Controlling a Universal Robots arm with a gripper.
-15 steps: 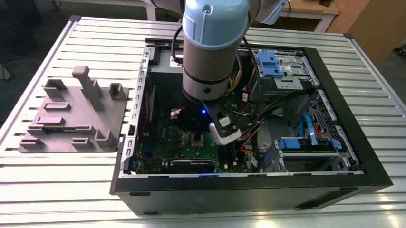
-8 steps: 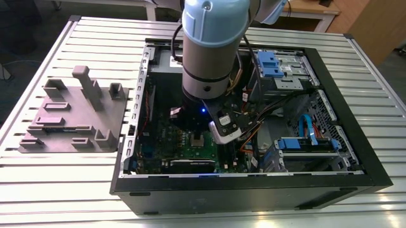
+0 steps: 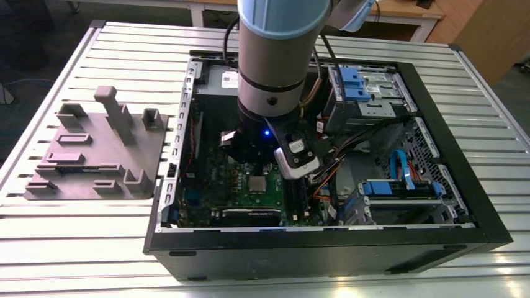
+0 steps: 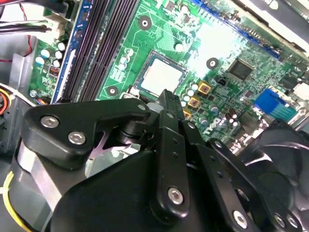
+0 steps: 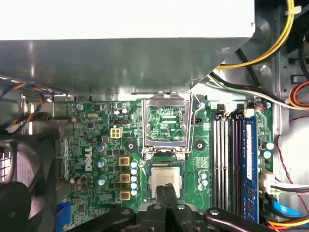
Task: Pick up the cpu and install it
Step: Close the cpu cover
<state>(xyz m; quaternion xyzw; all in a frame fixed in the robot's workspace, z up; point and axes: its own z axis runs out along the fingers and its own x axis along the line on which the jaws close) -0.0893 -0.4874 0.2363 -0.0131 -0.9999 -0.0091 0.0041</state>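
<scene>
The cpu [image 5: 166, 180] lies flat in its socket on the green motherboard, its silver top facing up; I also see the cpu [image 4: 161, 77] in the second wrist view and the cpu [image 3: 258, 183] in the exterior view. The silver socket frame [image 5: 166, 121] stands tilted open just beyond it. My gripper [image 5: 166, 192] hangs just above the chip's near edge, black fingers pressed together and shut, with nothing between them. In the second wrist view the gripper [image 4: 165, 99] has its tip close to the chip's edge. Whether it touches the chip I cannot tell.
The open black computer case [image 3: 331, 239] lies on a slatted metal table. A grey moulded tray [image 3: 91, 155] with upright posts sits at the exterior view's left. Memory slots [image 5: 227, 164] run beside the socket, a black fan [image 5: 19, 188] is on the other side, and cables [image 5: 270, 43] cross above.
</scene>
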